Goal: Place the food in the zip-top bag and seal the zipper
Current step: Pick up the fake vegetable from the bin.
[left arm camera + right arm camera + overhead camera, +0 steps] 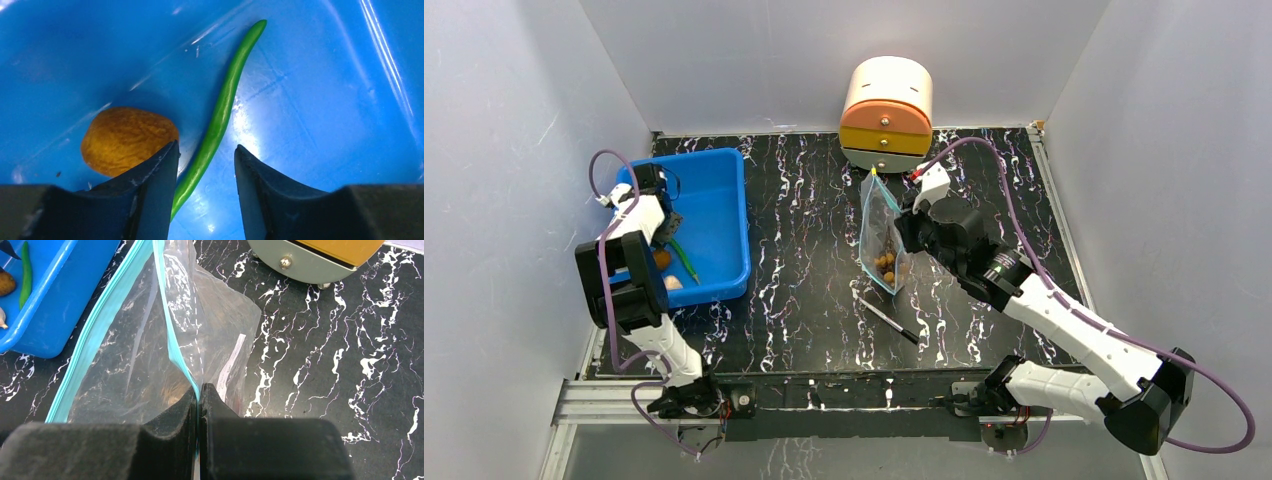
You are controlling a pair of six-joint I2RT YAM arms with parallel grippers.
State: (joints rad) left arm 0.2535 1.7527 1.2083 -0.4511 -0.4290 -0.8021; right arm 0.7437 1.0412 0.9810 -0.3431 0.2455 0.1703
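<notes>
While the right gripper (pixel 198 390) is pinching the zip-top bag (pixel 130 365) by its rim, seemingly to hold it open, the left gripper (pixel 206 146), jaws parted, is straddling a green bean (pixel 227 90)

The tray (pixel 745 222) lies left of the zip-top bag (pixel 877 222) (food (pixel 886 262) inside); drawers (pixel 886 115) behind it, pen (pixel 889 320) before.
</notes>
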